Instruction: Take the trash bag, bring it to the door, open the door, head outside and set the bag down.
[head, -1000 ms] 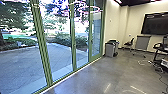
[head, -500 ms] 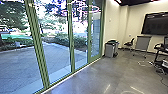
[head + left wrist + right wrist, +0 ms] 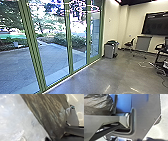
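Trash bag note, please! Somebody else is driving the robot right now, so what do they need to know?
Left gripper: seems to hold the bag by its bunched end.
Right gripper: I can't tell its state.
Place: the robot is indoors on the shiny floor, with tall green-framed glass ahead and to its left. The paved yard is beyond the glass. I can't tell which panel opens.
Done: bag picked up, it seems.
Left to do: reach the door, open it, go out, put the bag down.
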`<state>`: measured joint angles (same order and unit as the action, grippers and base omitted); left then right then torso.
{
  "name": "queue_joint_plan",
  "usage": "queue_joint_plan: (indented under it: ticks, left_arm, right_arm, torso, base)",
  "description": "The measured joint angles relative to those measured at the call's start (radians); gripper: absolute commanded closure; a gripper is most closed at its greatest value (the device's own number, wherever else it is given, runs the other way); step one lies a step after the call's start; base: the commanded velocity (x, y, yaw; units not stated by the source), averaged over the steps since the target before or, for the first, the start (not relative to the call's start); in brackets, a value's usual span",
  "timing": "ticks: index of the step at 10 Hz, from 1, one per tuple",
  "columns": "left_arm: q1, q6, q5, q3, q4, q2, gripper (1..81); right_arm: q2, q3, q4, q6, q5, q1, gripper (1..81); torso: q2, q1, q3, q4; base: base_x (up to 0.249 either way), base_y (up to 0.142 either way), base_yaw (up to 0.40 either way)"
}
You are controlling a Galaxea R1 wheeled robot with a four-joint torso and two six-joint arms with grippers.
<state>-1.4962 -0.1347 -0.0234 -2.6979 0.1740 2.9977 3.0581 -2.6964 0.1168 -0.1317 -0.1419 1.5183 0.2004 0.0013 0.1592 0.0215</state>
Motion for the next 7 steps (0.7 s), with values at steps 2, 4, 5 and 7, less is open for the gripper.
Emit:
queue_joint_plan:
  ticks: [2, 4, 5, 7]
  left_arm:
    - [0.0, 0.0, 0.0, 0.0, 0.0, 0.0, 81.1]
    - [0.0, 0.0, 0.0, 0.0, 0.0, 0.0, 81.1]
    - [-0.001, 0.0, 0.0, 0.0, 0.0, 0.0, 81.1]
    - [0.0, 0.0, 0.001, 0.0, 0.0, 0.0, 81.1]
  right_arm:
    - [0.0, 0.0, 0.0, 0.0, 0.0, 0.0, 1.0]
    - [0.0, 0.0, 0.0, 0.0, 0.0, 0.0, 1.0]
    - [0.0, 0.0, 0.0, 0.0, 0.0, 0.002, 1.0]
    - [0.0, 0.0, 0.0, 0.0, 0.0, 0.006, 1.0]
  torso:
    - [0.0, 0.0, 0.0, 0.0]
    - [0.0, 0.0, 0.0, 0.0]
    - [0.0, 0.0, 0.0, 0.0]
    - [0.0, 0.0, 0.0, 0.0]
  base:
    - [0.161, -0.099, 0.0]
    - [0.161, -0.099, 0.0]
    - [0.161, -0.099, 0.0]
    - [0.161, -0.089, 0.0]
